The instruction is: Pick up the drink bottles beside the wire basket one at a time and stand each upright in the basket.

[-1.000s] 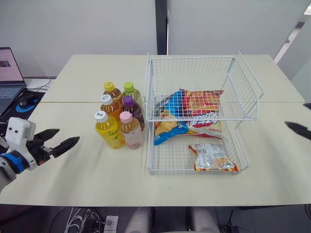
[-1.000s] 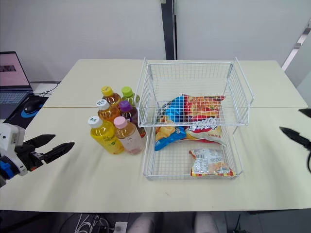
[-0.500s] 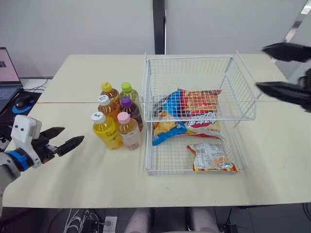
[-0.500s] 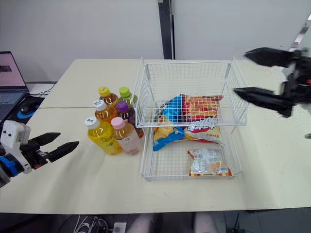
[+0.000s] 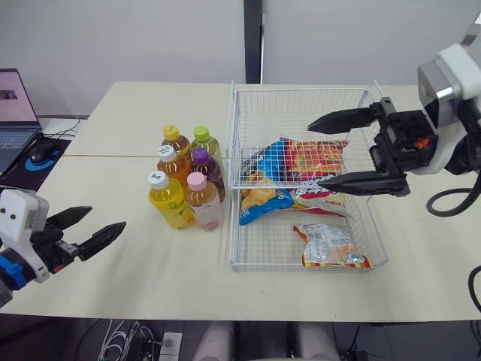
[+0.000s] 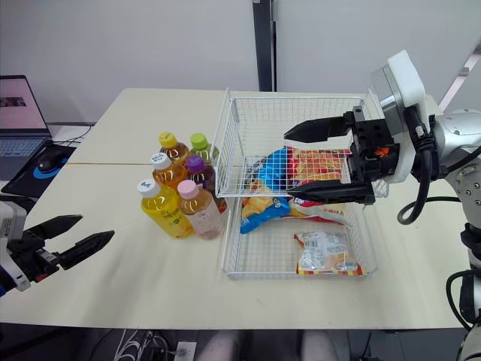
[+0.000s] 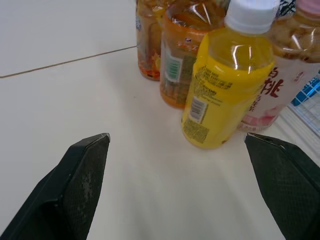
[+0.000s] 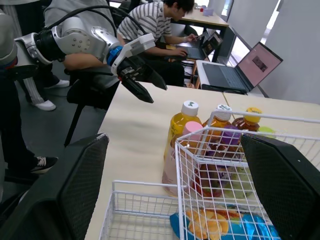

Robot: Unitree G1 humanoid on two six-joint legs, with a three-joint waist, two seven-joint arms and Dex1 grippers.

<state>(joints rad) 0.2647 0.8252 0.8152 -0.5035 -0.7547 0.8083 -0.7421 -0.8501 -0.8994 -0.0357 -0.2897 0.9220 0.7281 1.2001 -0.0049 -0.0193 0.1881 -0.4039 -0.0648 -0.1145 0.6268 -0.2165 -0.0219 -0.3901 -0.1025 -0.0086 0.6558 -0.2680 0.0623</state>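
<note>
Pale beige worktop stretches across a plain office room, with an open laptop on a lower desk at the far left.

At the near left edge the left pincer hovers low over the worktop. Its two black fingers are spread and empty, aimed at the bottles but well apart from them.

Six small plastic drink bottles stand upright in a tight cluster, just beside the left wall of the basket:
- Front row: a yellow juice bottle with a white cap and a pale peach bottle with a pink cap.
- Middle row: an orange bottle with a white cap and a dark bottle with a purple cap.
- Back row: an amber bottle with a yellow cap and a green-capped bottle.

All look full, so probably weighty for their size, with smooth, slightly yielding walls that could slip. Mid-body across the label seems the firmest hold. The yellow bottle is the most exposed.

The white wire basket holds no bottles. It contains blue, red and orange crisp bags and a small flat snack packet, leaving plenty of bare floor, though an upright bottle may wobble.

The right pincer hangs over the basket, fingers wide apart and empty.
</note>
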